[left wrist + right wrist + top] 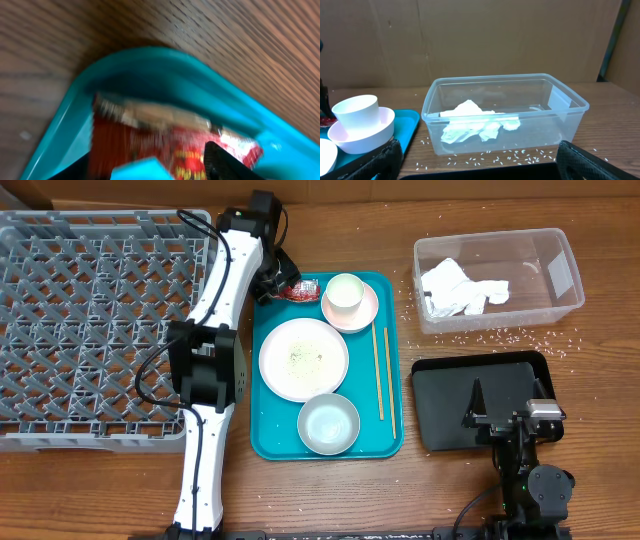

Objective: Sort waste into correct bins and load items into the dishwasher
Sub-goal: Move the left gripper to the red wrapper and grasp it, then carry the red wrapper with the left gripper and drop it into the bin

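Note:
A red snack wrapper [298, 290] lies in the far left corner of the teal tray [390, 442]. My left gripper [283, 281] is down at it. In the blurred left wrist view its two fingers [145, 156] stand apart on either side of the wrapper [150, 137], inside the tray's rim [150, 62]. The tray also holds a white cup [344, 293] on a pink saucer [367, 313], a white plate [303, 358], a pale blue bowl [328, 423] and chopsticks [381, 370]. My right gripper [507, 418] is open and empty [477, 160] over a black tray [450, 405].
A grey dishwasher rack [90, 320] fills the left side. A clear plastic bin [560, 275] holding crumpled white tissue [460, 285] stands at the back right, also seen from the right wrist [505, 95]. Rice grains [500, 337] lie scattered around the bin.

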